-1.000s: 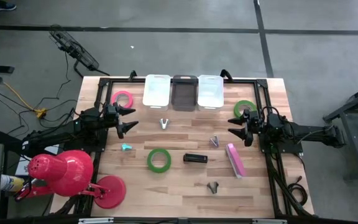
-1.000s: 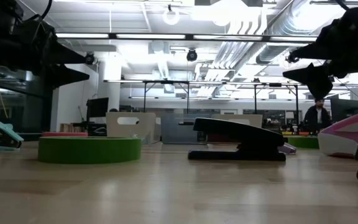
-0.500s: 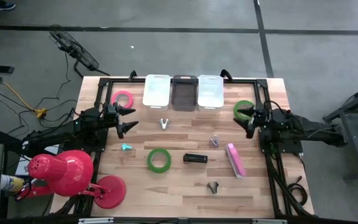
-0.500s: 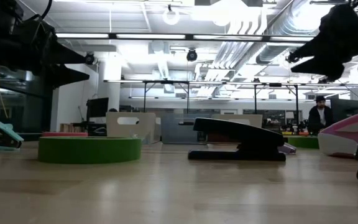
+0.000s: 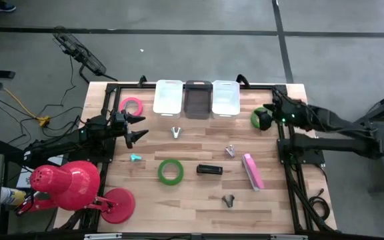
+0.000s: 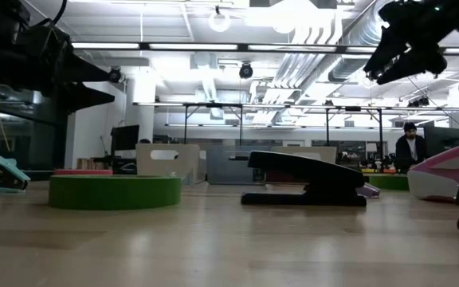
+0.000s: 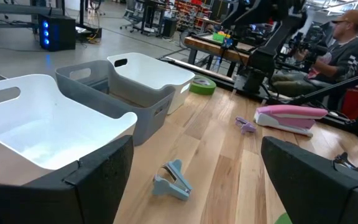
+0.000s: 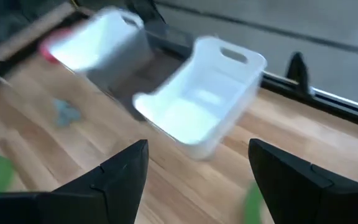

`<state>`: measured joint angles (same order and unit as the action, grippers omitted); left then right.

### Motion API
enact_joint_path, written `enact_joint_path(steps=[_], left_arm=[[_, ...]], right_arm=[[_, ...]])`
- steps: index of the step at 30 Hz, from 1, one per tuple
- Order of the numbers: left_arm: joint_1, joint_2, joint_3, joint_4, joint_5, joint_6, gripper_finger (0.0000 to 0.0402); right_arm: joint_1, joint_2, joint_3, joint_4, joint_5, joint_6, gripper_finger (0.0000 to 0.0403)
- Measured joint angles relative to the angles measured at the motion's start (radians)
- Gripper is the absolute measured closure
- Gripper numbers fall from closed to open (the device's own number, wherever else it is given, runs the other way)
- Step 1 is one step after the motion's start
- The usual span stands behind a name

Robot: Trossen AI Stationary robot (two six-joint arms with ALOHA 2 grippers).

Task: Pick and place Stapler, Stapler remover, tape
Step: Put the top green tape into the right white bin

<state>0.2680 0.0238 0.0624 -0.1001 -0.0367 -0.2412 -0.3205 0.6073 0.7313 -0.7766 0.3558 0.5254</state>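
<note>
**Right jaws over the green tape**

Now my right jaws (image 5: pixel 267 117) hang apart directly above the bright green flat tape ring (image 5: pixel 259 118) at the wooden desk's (image 5: pixel 199 150) right edge; my left jaws (image 5: pixel 133 128), also apart, wait far off.

Two green tape rolls (image 5: pixel 171 171) (image 5: pixel 259 117), one pink roll (image 5: pixel 132 105), black stapler (image 5: pixel 209 169), pink stapler (image 5: pixel 253 171), light wood table (image 5: pixel 199 200).

High view overhead; low view table-level; wrist views close; only high and low show black stapler (image 5: pixel 209 169).
</note>
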Motion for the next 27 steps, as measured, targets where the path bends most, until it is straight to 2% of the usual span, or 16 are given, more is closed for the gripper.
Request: enact_joint_path(steps=[7,11,16,22,24,27], left_arm=[[0.000,0.000,0.000,0.000,0.000,0.000,0.0053],[0.000,0.000,0.000,0.000,0.000,0.000,0.0053],[0.000,0.000,0.000,0.000,0.000,0.000,0.0053],[0.000,0.000,0.000,0.000,0.000,0.000,0.0053],[0.000,0.000,0.000,0.000,0.000,0.000,0.0053],[0.000,0.000,0.000,0.000,0.000,0.000,0.0053]], right_arm=[[-0.180,0.187,0.166,-0.267,-0.103,-0.035,0.0135],[-0.274,0.285,0.215,-0.350,-0.145,-0.072,0.0135],[-0.358,0.400,0.248,-0.356,-0.216,-0.324,0.0135],[-0.462,0.539,0.254,-0.362,-0.215,-0.584,0.0135],[-0.487,0.590,0.254,-0.366,-0.217,-0.570,0.0135],[-0.518,0.663,0.254,-0.379,-0.232,-0.383,0.0135]])
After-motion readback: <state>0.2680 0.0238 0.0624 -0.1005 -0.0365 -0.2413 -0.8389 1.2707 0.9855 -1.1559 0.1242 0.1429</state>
